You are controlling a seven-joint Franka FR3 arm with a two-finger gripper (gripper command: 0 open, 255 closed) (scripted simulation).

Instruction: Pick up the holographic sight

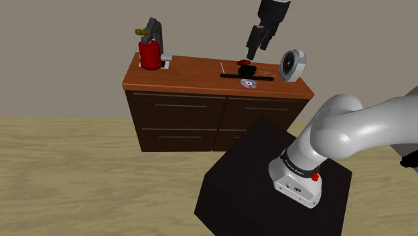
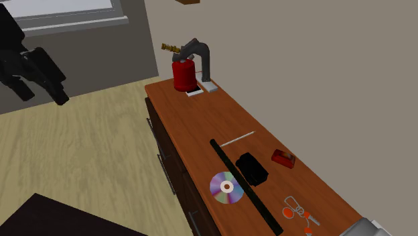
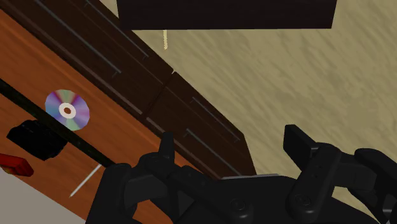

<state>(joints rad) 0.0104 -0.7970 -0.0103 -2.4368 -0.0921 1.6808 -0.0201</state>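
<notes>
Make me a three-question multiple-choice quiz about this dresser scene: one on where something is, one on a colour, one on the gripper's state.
1. On which side of the long black bar does the compact disc lie?
A) the drawer-front side
B) the wall side
C) on the floor

2. What colour is the blowtorch's canister?
A) blue
B) red
C) green

3. How is the gripper?
A) shut on the canister
B) shut on the disc
C) open, holding nothing

Answers:
1 A: the disc sits toward the front edge of the dresser, while the holographic sight sits on the bar's wall side.
2 B: the canister is plainly red.
3 C: the wrist view shows its fingers standing apart, clasping nothing.
</notes>
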